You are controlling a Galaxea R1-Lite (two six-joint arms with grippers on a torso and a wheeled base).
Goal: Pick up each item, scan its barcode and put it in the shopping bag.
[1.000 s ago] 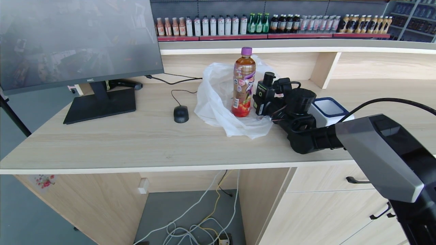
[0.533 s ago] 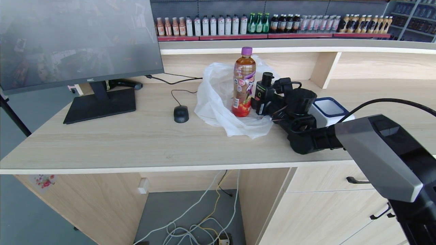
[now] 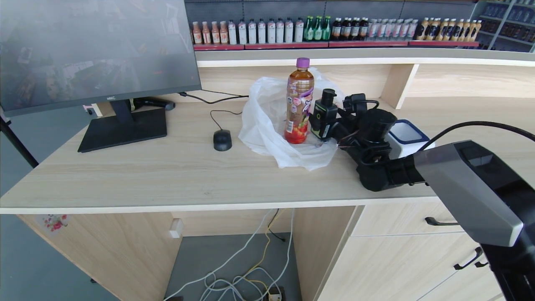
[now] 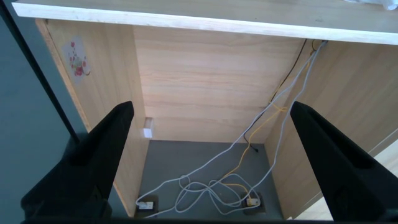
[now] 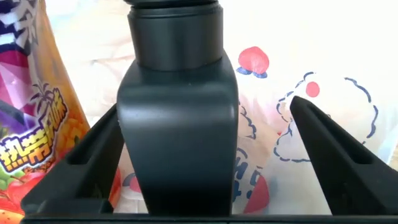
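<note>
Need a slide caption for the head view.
Right tool open around a dark bottle at the shopping bag, beside the juice bottle.

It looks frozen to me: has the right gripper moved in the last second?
Yes, slightly. The right gripper has swung at its wrist toward the robot's right, covering more of the blue-rimmed box; its tip stays beside the bottle.

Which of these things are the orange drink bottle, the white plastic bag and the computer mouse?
orange drink bottle (image 3: 299, 104), head view, on the label at mid-body.
white plastic bag (image 3: 259, 121), head view, on its wall on the robot's left.
computer mouse (image 3: 222, 139), head view, on the middle of its back.
</note>
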